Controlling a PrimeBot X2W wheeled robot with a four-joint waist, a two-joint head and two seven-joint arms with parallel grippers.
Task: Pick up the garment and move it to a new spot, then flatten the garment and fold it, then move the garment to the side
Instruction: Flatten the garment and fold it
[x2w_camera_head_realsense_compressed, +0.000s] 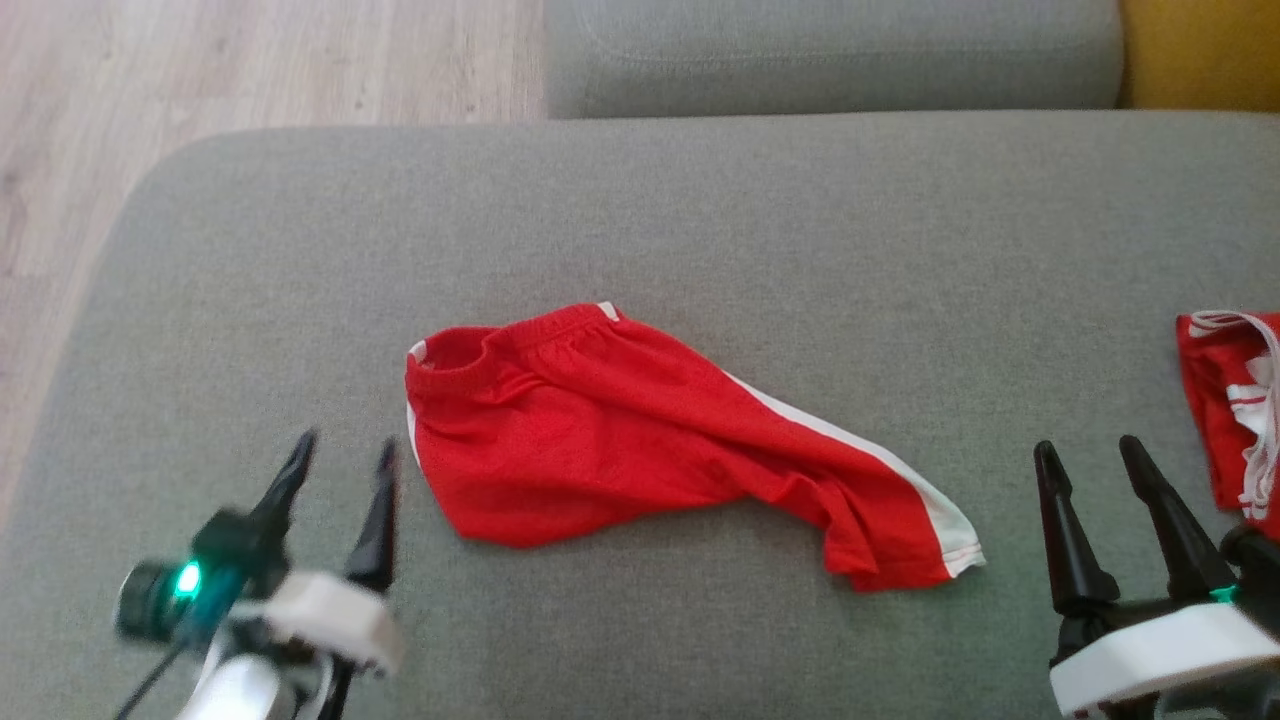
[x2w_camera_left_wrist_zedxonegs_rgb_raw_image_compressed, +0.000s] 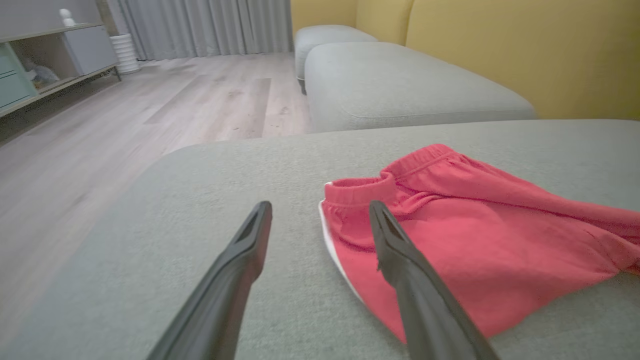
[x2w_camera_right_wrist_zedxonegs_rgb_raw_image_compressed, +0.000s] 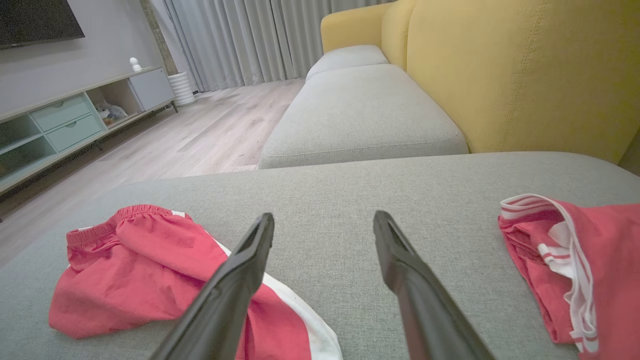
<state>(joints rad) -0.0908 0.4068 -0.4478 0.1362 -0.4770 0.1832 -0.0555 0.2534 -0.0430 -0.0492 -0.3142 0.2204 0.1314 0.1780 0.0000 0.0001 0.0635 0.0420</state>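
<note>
Shorts lie rumpled in the middle of the cushion; left gripper and right gripper hover near its front edge, fingers spread wide, holding nothing.

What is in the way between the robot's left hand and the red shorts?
Nothing I can see. The left hand is open beside the waistband end of the red shorts, with just bare grey cushion between them.

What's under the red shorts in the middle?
The shorts lie on the grey cushion, which shows all round them. Nothing pokes out at the edges, but whatever is beneath the cloth is covered.
</note>
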